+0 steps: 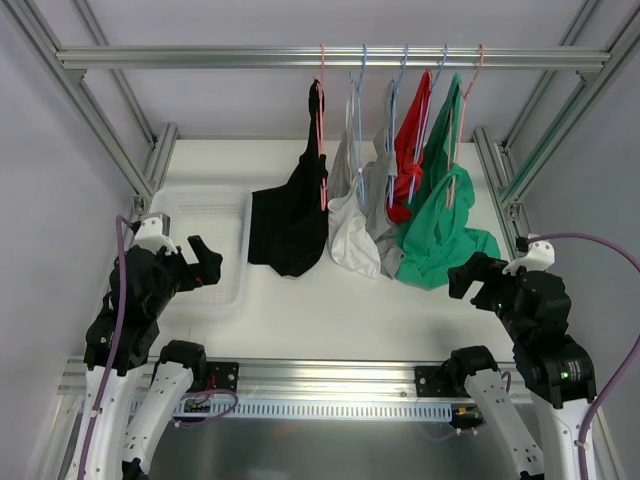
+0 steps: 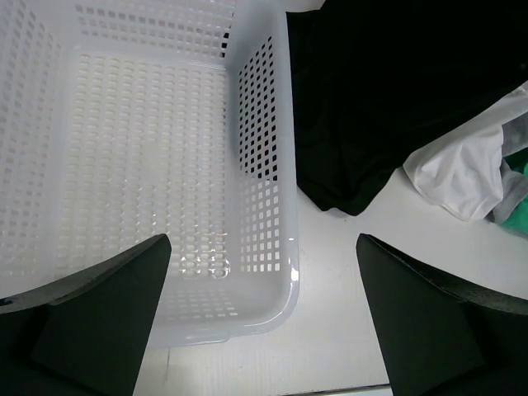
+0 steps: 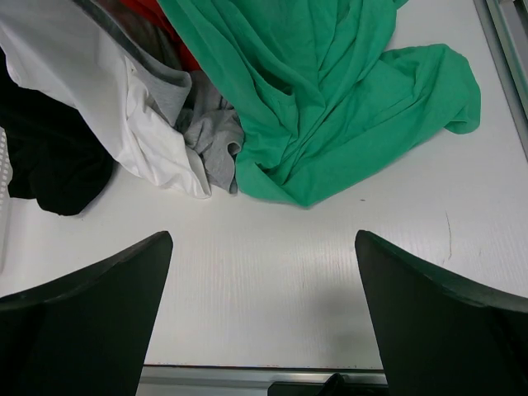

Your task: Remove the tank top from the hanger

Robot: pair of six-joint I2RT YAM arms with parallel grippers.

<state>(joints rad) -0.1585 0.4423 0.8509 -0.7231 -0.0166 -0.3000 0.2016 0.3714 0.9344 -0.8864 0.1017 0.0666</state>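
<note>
Top external showed the black tank top (image 1: 290,225) drooping from its hanger (image 1: 322,130), ahead-right of my left end effector (image 1: 203,264), which I judged nearer. It and the right end effector (image 1: 468,276) gaped wide, empty.

Five tank tops hang side by side in the upper centre of the top view, each on a thin hanger.

From left to right:
- black tank top (image 1: 290,225), on a coral hanger (image 1: 322,130)
- white tank top (image 1: 352,238)
- grey tank top (image 1: 383,195)
- red tank top (image 1: 410,150)
- green tank top (image 1: 440,235)

The middle three are on blue hangers (image 1: 399,80).

The black, white, grey and green hems lie crumpled on the white surface below. The red one is partly hidden between grey and green.
</note>
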